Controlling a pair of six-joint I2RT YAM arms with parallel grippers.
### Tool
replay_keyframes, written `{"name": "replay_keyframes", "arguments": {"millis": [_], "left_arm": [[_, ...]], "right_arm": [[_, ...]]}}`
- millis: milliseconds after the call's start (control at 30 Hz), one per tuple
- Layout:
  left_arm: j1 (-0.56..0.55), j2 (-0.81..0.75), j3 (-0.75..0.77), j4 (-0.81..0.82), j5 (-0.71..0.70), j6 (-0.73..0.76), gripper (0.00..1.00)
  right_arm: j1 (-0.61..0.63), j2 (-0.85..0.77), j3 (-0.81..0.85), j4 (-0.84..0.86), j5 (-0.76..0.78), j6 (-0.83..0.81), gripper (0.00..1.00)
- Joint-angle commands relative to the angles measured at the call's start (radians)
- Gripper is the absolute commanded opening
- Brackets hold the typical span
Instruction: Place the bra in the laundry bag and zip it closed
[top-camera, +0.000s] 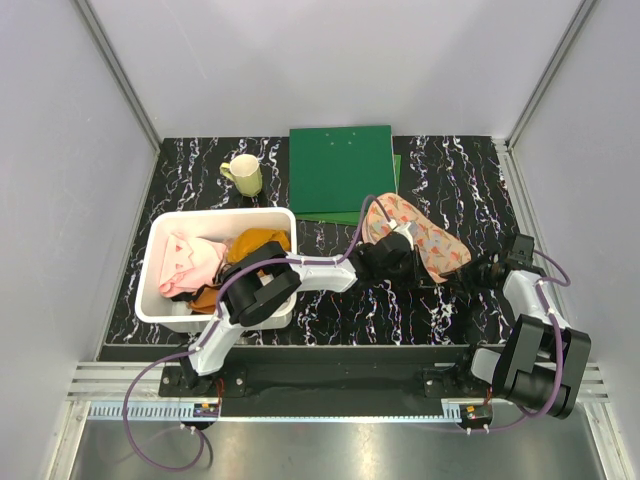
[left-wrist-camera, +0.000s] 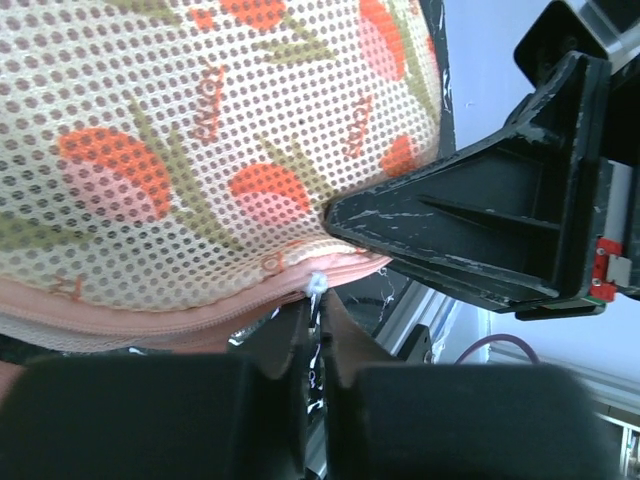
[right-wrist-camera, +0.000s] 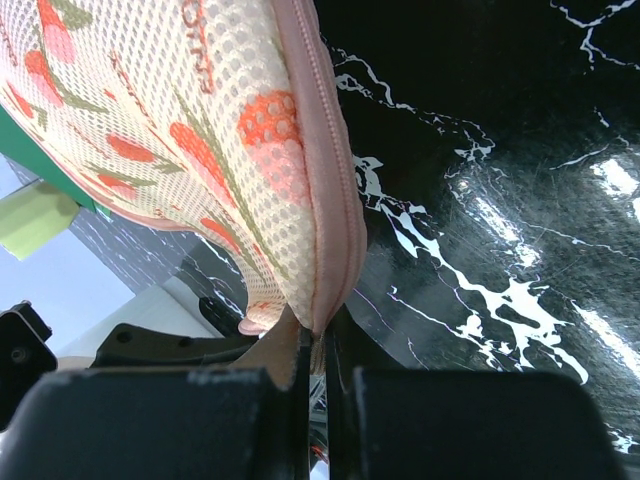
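Note:
The laundry bag (top-camera: 425, 240) lies on the dark marbled table right of centre, a round cream mesh pouch with red-and-green motifs and a pink zipper edge (left-wrist-camera: 150, 310). My left gripper (left-wrist-camera: 318, 305) reaches it from the left, its jaws nearly together on the small silvery zipper pull (left-wrist-camera: 316, 284). From the right, my right gripper (right-wrist-camera: 318, 335) is shut on the bag's pink edge (right-wrist-camera: 325, 200). In the top view the left gripper (top-camera: 398, 250) and right gripper (top-camera: 468, 270) flank the near side of the bag. The bra is hidden from all views.
A white bin (top-camera: 160, 300) at the left holds a pale pink cloth (top-camera: 190, 262) and an orange garment (top-camera: 262, 242). Behind it stands a yellowish mug (top-camera: 243, 175), and a green folder (top-camera: 342, 172) lies at the back centre.

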Motion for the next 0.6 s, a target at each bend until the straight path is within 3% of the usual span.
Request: {"name": "replay_keyframes", "arguments": {"millis": [0,267,400,500,533,567], "left_arm": [[0.016,-0.040,0.000,0.034,-0.038,0.038,0.00],[0.105,-0.095,-0.103,-0.075,-0.020,0.175,0.00],[0.137,-0.080,-0.058,-0.162,0.032,0.322,0.00],[0.122,-0.072,-0.020,-0.158,0.072,0.346,0.00],[0.116,-0.069,-0.008,-0.158,0.084,0.353,0.00],[0.108,-0.062,0.014,-0.155,0.087,0.351,0.00]], "right_arm": [[-0.002,0.010,0.004,0.008,-0.018,-0.015,0.00],[-0.005,0.050,0.048,0.005,0.057,-0.073,0.00],[-0.005,0.062,0.076,-0.005,0.123,-0.115,0.00],[-0.005,0.091,0.101,-0.010,0.176,-0.141,0.00],[-0.005,0.100,0.110,-0.010,0.186,-0.148,0.02],[-0.005,0.111,0.127,-0.013,0.186,-0.170,0.22]]}}
